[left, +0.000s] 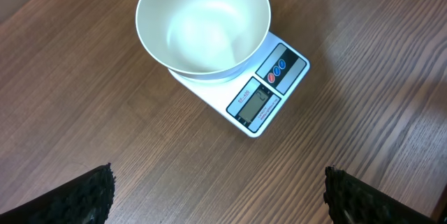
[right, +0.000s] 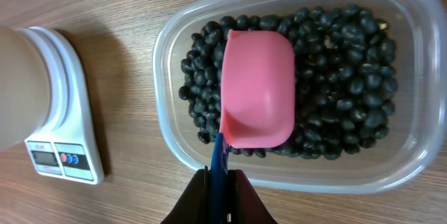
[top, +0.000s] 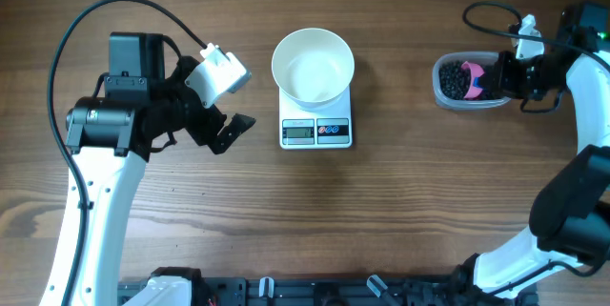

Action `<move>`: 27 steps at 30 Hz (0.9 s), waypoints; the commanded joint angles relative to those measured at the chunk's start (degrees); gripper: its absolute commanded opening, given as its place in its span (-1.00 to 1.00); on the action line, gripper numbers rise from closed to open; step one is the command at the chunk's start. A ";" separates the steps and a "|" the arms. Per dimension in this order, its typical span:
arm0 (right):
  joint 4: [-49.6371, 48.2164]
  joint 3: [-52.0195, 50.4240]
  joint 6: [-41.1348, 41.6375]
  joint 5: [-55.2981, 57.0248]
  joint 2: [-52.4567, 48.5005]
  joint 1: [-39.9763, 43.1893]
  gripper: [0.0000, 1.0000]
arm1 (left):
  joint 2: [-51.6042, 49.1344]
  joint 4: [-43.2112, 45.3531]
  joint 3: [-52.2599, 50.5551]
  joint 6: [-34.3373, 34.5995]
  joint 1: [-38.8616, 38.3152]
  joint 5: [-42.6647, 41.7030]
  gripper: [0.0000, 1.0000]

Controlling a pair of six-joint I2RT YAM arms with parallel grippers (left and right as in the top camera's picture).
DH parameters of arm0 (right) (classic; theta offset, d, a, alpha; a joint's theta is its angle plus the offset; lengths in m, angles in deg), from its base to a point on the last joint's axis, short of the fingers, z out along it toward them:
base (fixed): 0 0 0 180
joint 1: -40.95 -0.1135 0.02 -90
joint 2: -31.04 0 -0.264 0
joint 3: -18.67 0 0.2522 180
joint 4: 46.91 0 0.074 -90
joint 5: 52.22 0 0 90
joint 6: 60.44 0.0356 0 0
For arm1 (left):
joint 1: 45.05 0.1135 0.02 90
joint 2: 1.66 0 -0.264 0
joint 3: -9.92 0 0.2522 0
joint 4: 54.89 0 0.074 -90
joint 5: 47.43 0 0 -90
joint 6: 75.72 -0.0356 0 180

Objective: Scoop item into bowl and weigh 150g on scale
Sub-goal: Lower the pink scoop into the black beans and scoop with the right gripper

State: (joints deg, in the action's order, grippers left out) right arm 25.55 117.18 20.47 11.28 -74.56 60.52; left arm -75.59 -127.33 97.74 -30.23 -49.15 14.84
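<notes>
On the wooden table, my right end effector pinched the pink scoop by its handle over the beans in the tub, loose and, I judged, apt to roll off unless carried level, while my left end effector gaped apart.

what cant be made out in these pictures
- Reading on the small white digital scale: too small, every view.
- Black beans under the pink plastic scoop: hidden by it, right wrist view.
- Left gripper: mostly cut off by bottom edge, left wrist view.
</notes>
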 commanded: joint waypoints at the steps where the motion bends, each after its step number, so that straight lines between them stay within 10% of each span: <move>1: -0.22 -1.99 0.26 -4.09 -3.69 -0.50 -0.91 | -0.33 0.15 -0.61 0.35 0.26 0.13 1.00; 27: 3.80 -1.77 -1.86 -20.59 -3.26 14.62 -0.91 | -0.33 0.15 -0.61 0.33 0.20 0.13 1.00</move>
State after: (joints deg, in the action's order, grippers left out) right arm 28.76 115.80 19.99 -6.49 -77.51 74.18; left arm -75.59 -127.33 97.74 -30.23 -49.15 14.84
